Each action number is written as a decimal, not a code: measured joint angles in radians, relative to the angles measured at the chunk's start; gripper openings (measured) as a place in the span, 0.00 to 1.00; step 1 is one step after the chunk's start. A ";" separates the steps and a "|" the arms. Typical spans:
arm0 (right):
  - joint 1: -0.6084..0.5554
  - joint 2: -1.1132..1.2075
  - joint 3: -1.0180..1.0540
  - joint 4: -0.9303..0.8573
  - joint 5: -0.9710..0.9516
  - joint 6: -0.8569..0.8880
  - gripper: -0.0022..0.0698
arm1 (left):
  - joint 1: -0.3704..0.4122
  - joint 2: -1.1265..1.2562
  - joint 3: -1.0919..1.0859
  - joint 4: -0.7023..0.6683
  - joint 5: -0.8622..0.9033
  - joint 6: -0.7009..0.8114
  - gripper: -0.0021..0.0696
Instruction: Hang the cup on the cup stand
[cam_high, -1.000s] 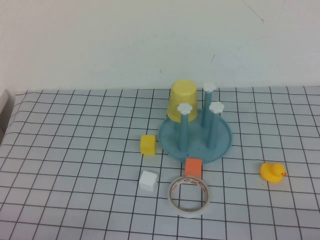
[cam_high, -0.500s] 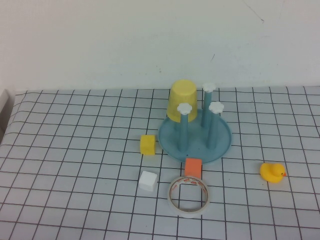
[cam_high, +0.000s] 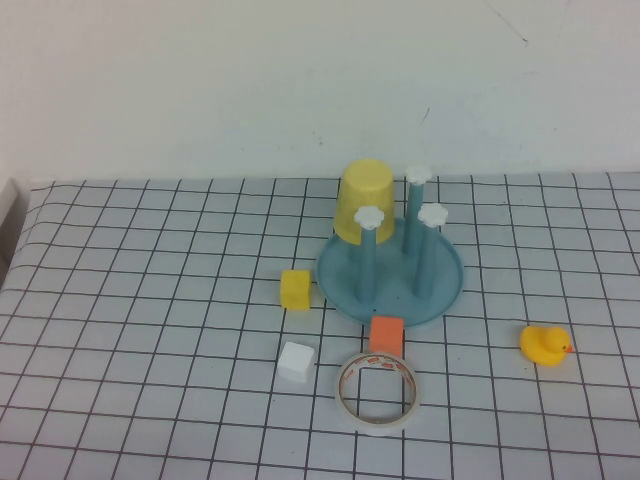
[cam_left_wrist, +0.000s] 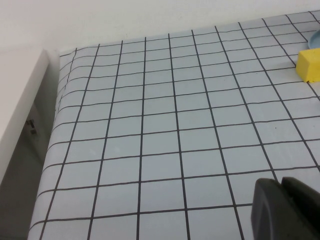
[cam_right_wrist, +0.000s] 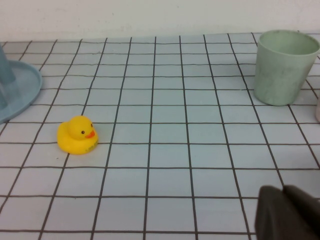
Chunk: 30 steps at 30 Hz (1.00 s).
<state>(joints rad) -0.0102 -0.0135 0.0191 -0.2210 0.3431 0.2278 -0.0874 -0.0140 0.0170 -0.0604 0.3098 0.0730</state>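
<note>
The yellow translucent cup sits upside down over a back post of the blue cup stand, whose other posts carry white flower caps. Neither arm shows in the high view. My left gripper hovers shut and empty over bare grid cloth, well left of the stand. My right gripper is shut and empty too, above the cloth to the right of the stand's rim.
A yellow cube, a white cube, an orange block and a tape roll lie in front of the stand. A yellow duck sits right. A pale green cup stands further right. The table's left edge drops off.
</note>
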 joint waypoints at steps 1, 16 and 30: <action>0.000 0.000 0.000 0.000 0.000 0.000 0.03 | 0.000 0.000 0.000 0.000 0.000 0.000 0.03; 0.000 0.000 0.000 0.000 0.000 0.000 0.03 | 0.000 0.000 0.000 0.000 0.001 0.000 0.03; -0.015 0.000 0.000 0.000 0.002 0.000 0.03 | 0.000 0.000 0.000 0.000 0.004 0.002 0.03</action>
<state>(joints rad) -0.0256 -0.0135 0.0191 -0.2210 0.3446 0.2278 -0.0874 -0.0140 0.0170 -0.0604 0.3137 0.0750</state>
